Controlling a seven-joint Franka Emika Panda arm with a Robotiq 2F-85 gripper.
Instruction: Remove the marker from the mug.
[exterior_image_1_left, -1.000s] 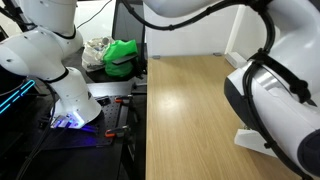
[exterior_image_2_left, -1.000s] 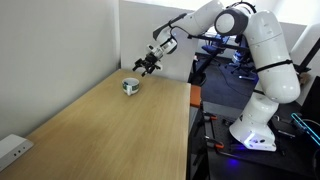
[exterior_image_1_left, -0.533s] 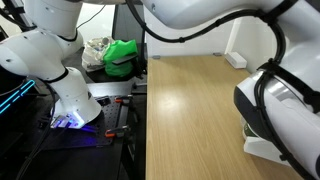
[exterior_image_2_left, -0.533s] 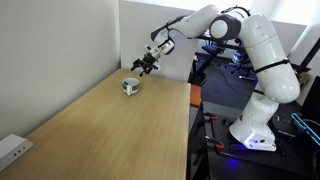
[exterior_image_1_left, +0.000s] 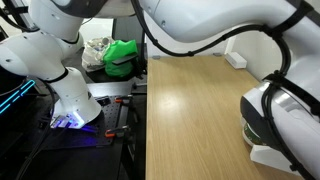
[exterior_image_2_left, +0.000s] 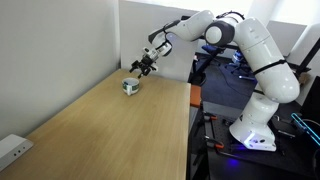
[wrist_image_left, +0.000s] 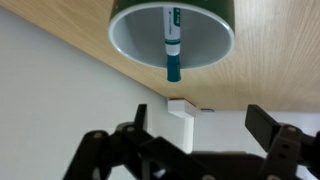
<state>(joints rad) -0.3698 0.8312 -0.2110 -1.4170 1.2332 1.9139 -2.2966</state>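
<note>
The mug (wrist_image_left: 205, 38) is dark green outside and white inside, and sits at the top of the wrist view. The marker (wrist_image_left: 172, 45) lies inside it, white and green with a teal end that pokes over the rim. My gripper (wrist_image_left: 200, 128) is open and empty, a short way off from the mug, with both fingers spread at the bottom of the wrist view. In an exterior view the mug (exterior_image_2_left: 130, 86) stands near the table's far end by the wall, and my gripper (exterior_image_2_left: 143, 67) hovers just above and beside it.
A wooden table (exterior_image_2_left: 110, 130) runs along a white wall. A white box (exterior_image_2_left: 12, 149) sits at its near left corner. The box is on the table by the wall, beyond the mug. A green bundle (exterior_image_1_left: 122, 55) lies on a black chair near my own base (exterior_image_1_left: 70, 95).
My gripper has edged slightly down and toward the mug. The arm's large link has slid further right and down in an exterior view. The mug and marker have not moved.
</note>
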